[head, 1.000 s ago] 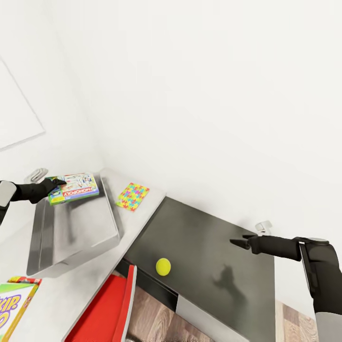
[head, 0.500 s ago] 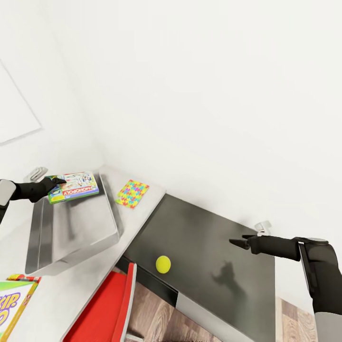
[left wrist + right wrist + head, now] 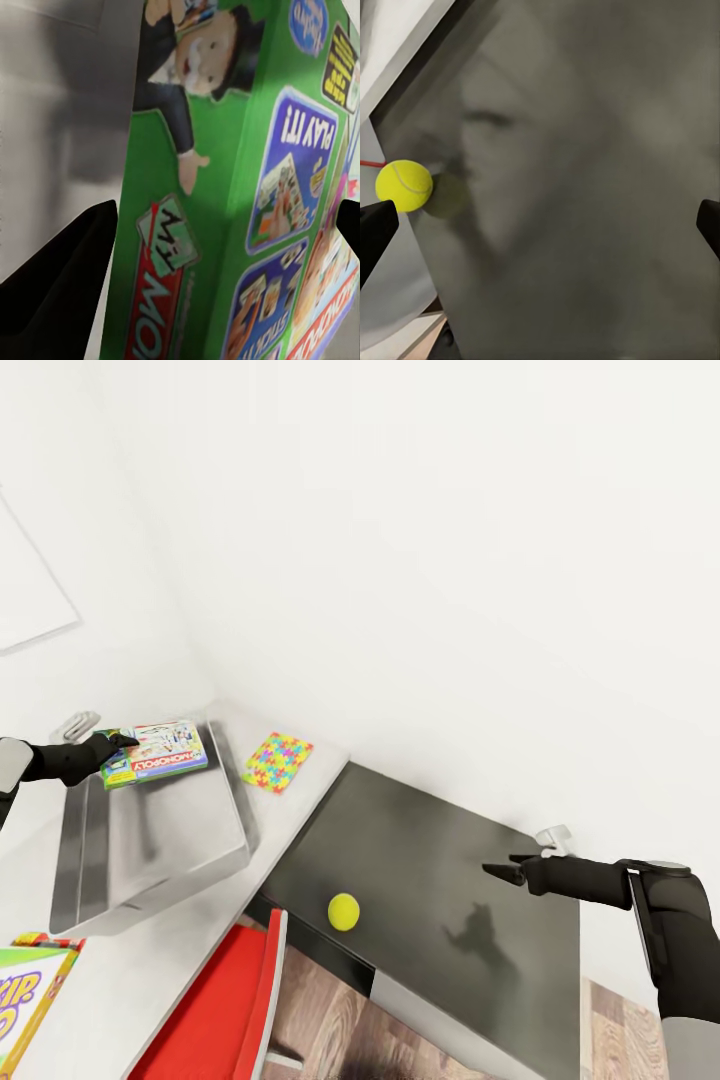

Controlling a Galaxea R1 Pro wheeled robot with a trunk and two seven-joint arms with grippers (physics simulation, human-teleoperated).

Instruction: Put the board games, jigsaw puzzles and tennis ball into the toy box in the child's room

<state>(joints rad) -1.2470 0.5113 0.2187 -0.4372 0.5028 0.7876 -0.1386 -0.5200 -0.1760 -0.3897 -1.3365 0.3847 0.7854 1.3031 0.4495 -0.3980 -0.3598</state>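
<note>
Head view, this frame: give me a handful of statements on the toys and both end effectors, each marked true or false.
1. The left end effector holds the Monopoly box over the toy box. True.
2. The tennis ball lies inside the toy box. False: it sits on the dark surface, outside the toy box.
3. The right end effector grips the ball. False: it is open and empty, apart from the ball.
4. A jigsaw puzzle lies flat on the pale table top beside the toy box. True.
</note>
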